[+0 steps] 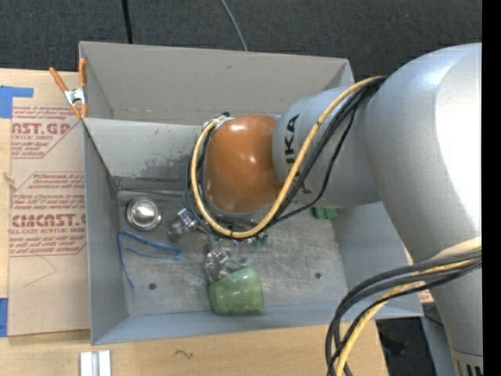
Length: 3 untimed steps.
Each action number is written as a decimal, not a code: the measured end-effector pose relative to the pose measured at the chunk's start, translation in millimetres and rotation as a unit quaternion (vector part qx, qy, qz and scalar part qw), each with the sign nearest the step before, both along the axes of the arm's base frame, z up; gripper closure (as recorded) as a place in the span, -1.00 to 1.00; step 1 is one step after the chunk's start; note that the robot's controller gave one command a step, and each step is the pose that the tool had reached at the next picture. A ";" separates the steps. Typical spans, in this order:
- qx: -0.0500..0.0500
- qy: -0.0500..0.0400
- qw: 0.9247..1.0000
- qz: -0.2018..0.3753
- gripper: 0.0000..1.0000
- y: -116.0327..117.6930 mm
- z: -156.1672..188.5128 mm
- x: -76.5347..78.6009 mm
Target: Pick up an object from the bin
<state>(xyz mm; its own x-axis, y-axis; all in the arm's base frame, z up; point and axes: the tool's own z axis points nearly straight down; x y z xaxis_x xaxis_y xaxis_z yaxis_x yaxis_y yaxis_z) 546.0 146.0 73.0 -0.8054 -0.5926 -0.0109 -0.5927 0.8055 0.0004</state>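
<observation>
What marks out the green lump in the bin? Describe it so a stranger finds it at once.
Start at the grey bin and look along its floor by the wall nearest the camera, about midway. There lies the green lump, pale, rounded and bulky, unlike the shiny silver cap and the thin blue loop further left.

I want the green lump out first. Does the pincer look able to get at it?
Probably yes: the pincer hangs at the top edge of the green lump, nothing between them; the blue wire and silver cap lie aside.

Bin [100, 210] holds green lump [236, 293], silver disc [143, 212], blue wire [145, 245].
</observation>
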 end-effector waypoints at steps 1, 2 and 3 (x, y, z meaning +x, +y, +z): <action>-0.001 0.002 0.998 0.067 -1.00 90.6 3.8 6.0; -0.003 0.004 0.992 0.125 -1.00 89.8 1.1 -13.6; -0.003 0.003 0.992 0.125 1.00 90.2 2.2 -12.9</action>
<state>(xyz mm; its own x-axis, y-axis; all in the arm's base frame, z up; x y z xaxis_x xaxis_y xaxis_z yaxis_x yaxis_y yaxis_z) 533.1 236.3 75.2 -0.6332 -0.7740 -0.0027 -0.7740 0.6332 0.0010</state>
